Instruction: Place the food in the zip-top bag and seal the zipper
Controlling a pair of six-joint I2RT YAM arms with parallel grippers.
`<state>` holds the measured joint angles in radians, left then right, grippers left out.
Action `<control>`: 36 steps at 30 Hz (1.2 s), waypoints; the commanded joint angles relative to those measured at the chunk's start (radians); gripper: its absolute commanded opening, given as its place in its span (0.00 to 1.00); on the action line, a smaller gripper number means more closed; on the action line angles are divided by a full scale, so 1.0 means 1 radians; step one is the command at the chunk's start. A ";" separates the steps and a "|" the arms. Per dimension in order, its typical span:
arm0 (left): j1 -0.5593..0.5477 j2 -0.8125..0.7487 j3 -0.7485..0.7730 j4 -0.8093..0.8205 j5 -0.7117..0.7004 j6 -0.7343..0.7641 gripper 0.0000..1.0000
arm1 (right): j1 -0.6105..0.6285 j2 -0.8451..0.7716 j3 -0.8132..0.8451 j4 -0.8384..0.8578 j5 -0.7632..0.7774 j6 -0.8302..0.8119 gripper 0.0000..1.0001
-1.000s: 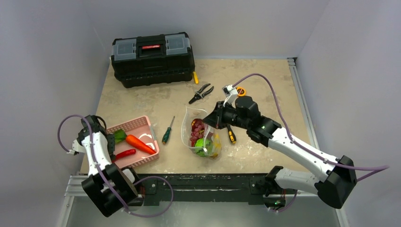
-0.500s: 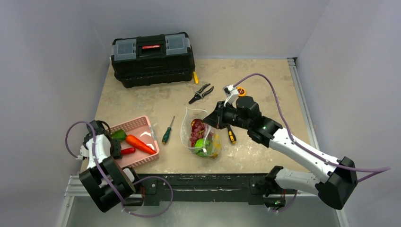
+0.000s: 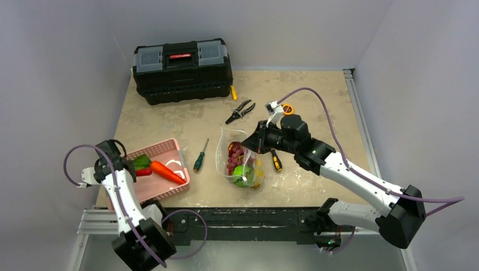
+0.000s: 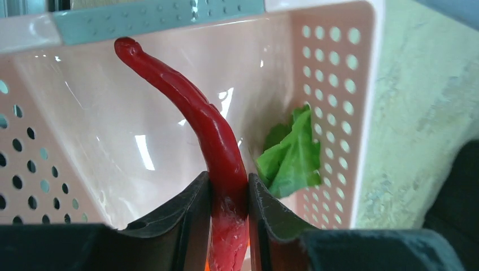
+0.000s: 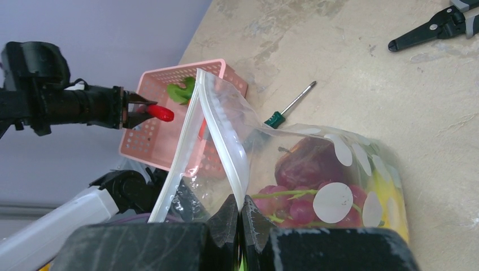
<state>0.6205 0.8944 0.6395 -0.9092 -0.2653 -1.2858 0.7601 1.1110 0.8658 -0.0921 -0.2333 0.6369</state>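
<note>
Left pincer (image 4: 229, 186) clamps red chili (image 4: 192, 107) over pink basket (image 3: 164, 149), counter's (image 3: 316, 101) 8 o'clock; carrot (image 3: 166, 171) lies inside. Right pincer (image 5: 240, 212) pinched shut on zipper (image 5: 223, 130) of dotted bag (image 3: 240, 164), just 6 o'clock of centre, grapes (image 5: 288, 206) inside

The left arm (image 3: 123, 195) and right arm (image 3: 353, 176) have white links, black joints, looping purple cables (image 3: 314, 93) and black fingers (image 4: 189, 223).
</note>
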 commanded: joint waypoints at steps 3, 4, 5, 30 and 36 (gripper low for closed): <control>-0.026 -0.168 0.053 -0.061 0.035 0.061 0.21 | -0.001 0.013 0.051 0.045 -0.026 0.001 0.00; -0.045 -0.186 0.060 -0.047 0.056 0.079 0.19 | -0.001 0.012 0.053 0.045 -0.026 0.001 0.00; -0.071 -0.201 0.072 -0.034 0.073 0.098 0.19 | -0.001 0.011 0.053 0.044 -0.025 0.000 0.00; -0.788 -0.246 0.064 1.075 1.073 0.222 0.06 | -0.001 0.050 0.070 0.057 -0.012 0.033 0.00; -1.076 -0.132 0.098 1.040 1.005 0.279 0.08 | -0.001 0.025 0.072 0.048 0.007 0.041 0.00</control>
<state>-0.3454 0.7033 0.6930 0.0700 0.7418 -1.0603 0.7601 1.1648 0.8883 -0.0834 -0.2375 0.6666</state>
